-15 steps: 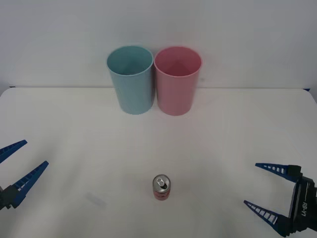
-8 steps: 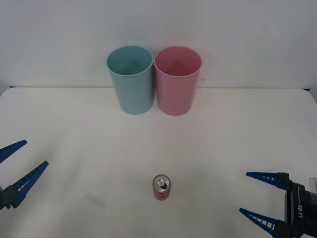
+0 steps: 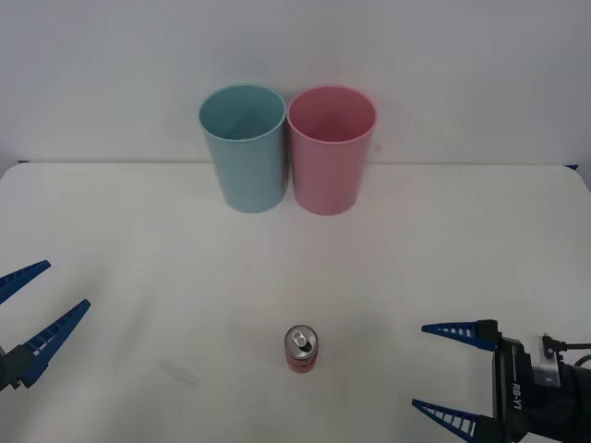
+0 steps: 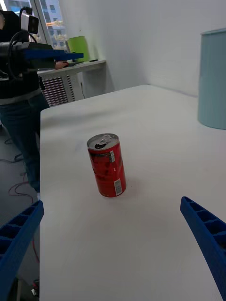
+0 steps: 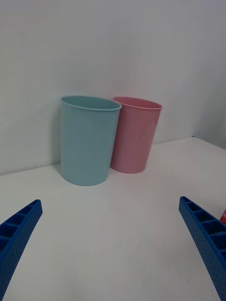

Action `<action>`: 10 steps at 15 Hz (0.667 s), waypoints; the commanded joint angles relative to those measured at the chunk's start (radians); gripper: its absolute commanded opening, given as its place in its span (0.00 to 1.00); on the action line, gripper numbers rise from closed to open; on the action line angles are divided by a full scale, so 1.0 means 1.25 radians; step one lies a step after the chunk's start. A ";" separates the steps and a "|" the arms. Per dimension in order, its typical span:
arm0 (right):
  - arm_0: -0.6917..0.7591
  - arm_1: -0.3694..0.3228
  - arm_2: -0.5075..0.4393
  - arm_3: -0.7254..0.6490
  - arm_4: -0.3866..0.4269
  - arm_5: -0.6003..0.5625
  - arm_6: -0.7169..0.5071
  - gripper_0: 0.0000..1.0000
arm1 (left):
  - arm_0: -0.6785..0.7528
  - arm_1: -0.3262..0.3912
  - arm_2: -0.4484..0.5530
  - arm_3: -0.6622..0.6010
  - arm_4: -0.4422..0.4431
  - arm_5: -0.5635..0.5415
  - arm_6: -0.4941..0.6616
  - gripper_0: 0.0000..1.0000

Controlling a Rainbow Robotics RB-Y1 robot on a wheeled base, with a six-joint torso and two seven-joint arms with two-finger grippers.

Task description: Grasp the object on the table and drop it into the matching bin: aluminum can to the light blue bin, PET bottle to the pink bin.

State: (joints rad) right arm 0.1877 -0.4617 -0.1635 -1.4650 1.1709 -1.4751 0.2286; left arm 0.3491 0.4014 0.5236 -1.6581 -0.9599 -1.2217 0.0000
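The right gripper (image 3: 441, 369), fingers spread wide beside the upright can (image 3: 301, 349), could knock it over if one finger clips it.

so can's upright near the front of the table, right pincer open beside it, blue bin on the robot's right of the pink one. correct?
Bins are swapped: in the front view the blue bin stands on the robot's left of the pink bin. The can is upright and the right pincer is open beside it.
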 commanded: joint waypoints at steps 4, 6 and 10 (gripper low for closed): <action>-0.070 0.010 0.082 0.087 0.001 0.038 0.043 1.00 | 0.000 0.000 0.000 0.000 0.000 0.000 0.000 1.00; -0.090 0.033 0.083 0.103 0.033 0.038 0.058 1.00 | 0.000 0.000 0.000 0.000 0.000 0.000 0.000 1.00; -0.145 0.072 0.121 0.168 0.057 0.044 0.094 1.00 | 0.000 0.000 0.000 0.000 0.000 0.000 0.000 1.00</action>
State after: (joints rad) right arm 0.0170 -0.3745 -0.0295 -1.2690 1.2429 -1.4244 0.3349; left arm 0.3491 0.4014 0.5236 -1.6581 -0.9599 -1.2217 0.0000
